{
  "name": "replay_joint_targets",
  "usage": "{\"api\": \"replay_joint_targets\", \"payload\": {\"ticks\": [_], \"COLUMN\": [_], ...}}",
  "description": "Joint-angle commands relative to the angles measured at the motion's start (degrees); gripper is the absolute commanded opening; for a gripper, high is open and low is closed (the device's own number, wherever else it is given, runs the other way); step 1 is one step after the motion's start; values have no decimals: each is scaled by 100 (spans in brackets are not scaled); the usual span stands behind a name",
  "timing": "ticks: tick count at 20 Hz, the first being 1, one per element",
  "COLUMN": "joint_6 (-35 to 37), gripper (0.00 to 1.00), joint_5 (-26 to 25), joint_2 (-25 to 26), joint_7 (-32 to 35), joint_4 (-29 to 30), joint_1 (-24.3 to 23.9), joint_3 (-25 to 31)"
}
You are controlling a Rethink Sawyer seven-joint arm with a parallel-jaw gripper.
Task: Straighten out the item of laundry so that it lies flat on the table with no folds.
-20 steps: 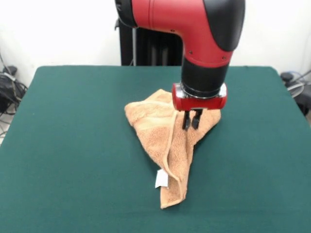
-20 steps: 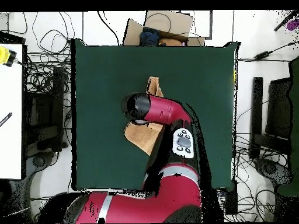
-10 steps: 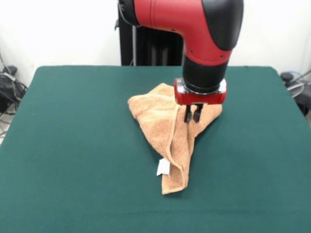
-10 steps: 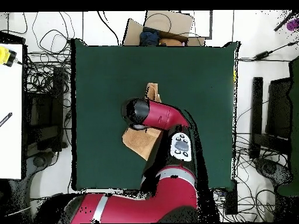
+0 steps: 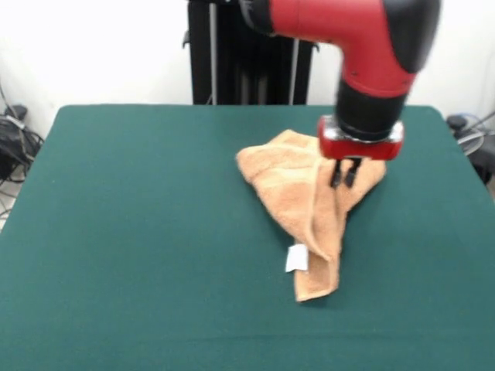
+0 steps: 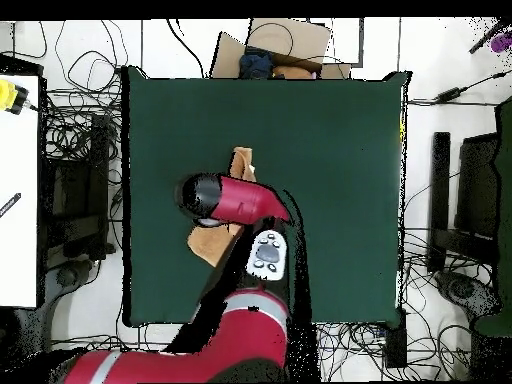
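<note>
Towel position: the towel [image 5: 305, 205] lies bunched on the green surface [image 5: 139, 232], right of centre in the front view and nearer the far edge than the near one. In the overhead view only parts of the towel [image 6: 207, 243] show, on either side of the arm.
Gripper: the gripper [image 5: 345, 175] hangs straight down over the towel's far right portion, its two dark fingers close together with their tips at the cloth. It looks pinched on a fold of the towel there, though the contact itself is small in the picture.
Key relation: nearly all the towel lies toward the near side and the picture's left of the gripper. Its long axis runs from the broad bunched end under the gripper down to a narrow tail near the front.
Shape: roughly a wedge, wide at the far end and tapering to a folded tip.
Folds: a thick doubled edge runs along the long axis, and one layer laps over another.
Tag: a small white tag [image 5: 296, 258] sticks out on the left of the narrow tail.
Material: looped terry, soft and limp, light orange-tan; it probably drags on the felt-like surface.
Judgement: the towel is far from flat; a pull away from the tail would likely open the fold.
</note>
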Motion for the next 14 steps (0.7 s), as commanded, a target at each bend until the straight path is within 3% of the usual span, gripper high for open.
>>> {"api": "replay_joint_targets", "payload": {"ticks": [1,7,14], "joint_6": [165,212,-525], "gripper": [0,0,0], "joint_5": [579,738,721], "joint_2": [117,105,118], "joint_7": [2441,2698,2113], "joint_4": [342,327,781], "joint_1": [493,766,140], "joint_3": [-6,-121,483]}}
